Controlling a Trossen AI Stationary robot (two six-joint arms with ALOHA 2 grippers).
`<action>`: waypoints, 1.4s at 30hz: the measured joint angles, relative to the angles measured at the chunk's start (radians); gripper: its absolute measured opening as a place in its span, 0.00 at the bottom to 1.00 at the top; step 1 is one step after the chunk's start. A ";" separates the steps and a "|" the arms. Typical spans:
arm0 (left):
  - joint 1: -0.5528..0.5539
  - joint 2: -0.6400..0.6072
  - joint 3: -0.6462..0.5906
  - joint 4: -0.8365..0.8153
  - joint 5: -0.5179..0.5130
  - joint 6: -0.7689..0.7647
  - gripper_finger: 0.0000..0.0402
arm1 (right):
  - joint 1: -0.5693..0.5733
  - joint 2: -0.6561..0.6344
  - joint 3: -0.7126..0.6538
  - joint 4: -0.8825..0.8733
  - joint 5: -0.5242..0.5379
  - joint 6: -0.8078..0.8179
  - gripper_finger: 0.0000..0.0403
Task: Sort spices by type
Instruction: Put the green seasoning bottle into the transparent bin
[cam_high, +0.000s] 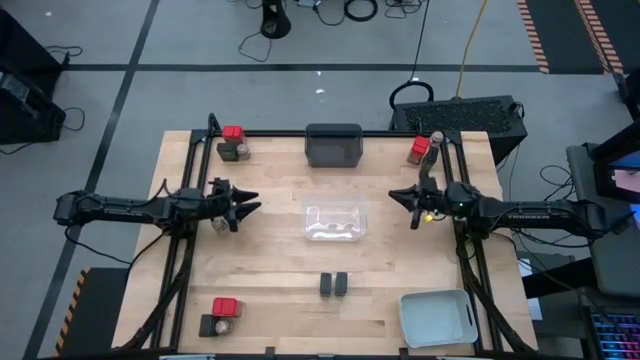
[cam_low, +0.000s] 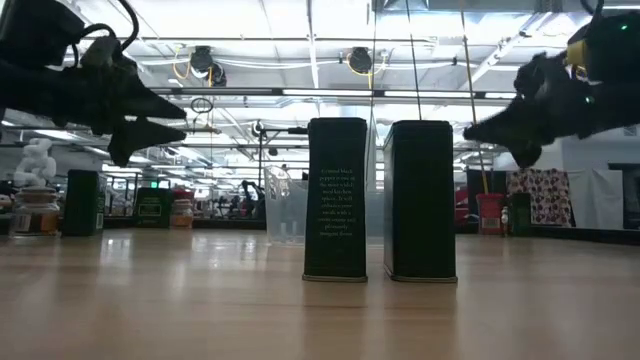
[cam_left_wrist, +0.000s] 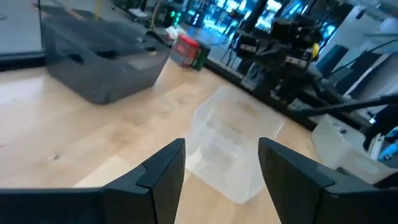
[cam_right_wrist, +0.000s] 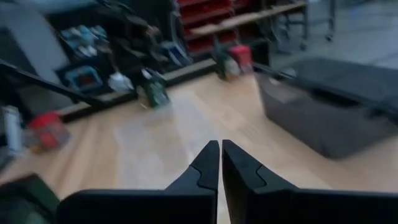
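Spices sit in scattered clusters: red-topped ones (cam_high: 232, 132) at 11 o'clock, more (cam_high: 420, 148) at 1, another group (cam_high: 224, 308) at 7, two black boxes (cam_high: 334, 285) at 6 of the clear tray (cam_high: 335, 220). Small jar (cam_high: 219, 226) under left pincer (cam_high: 246, 201) is hard to make out. Left pincer is parted, empty, above the surface (cam_high: 270, 280). Right pincer (cam_high: 398, 197) is closed, holding nothing.

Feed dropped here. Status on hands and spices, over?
Left hand open, empty. Right hand shut, empty. Two black boxy spice tins untouched mid-table. Path clear.
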 joint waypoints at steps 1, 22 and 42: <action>0.000 -0.001 0.003 0.005 0.010 0.012 0.52 | 0.000 0.000 0.000 0.023 -0.022 0.006 0.00; -0.139 0.315 0.436 -0.096 0.149 0.254 0.52 | 0.108 0.195 0.445 -0.332 -0.227 -0.137 0.00; -0.436 0.980 1.225 -0.561 -0.111 0.319 0.52 | 0.512 0.323 0.616 -0.597 -0.222 -0.131 0.00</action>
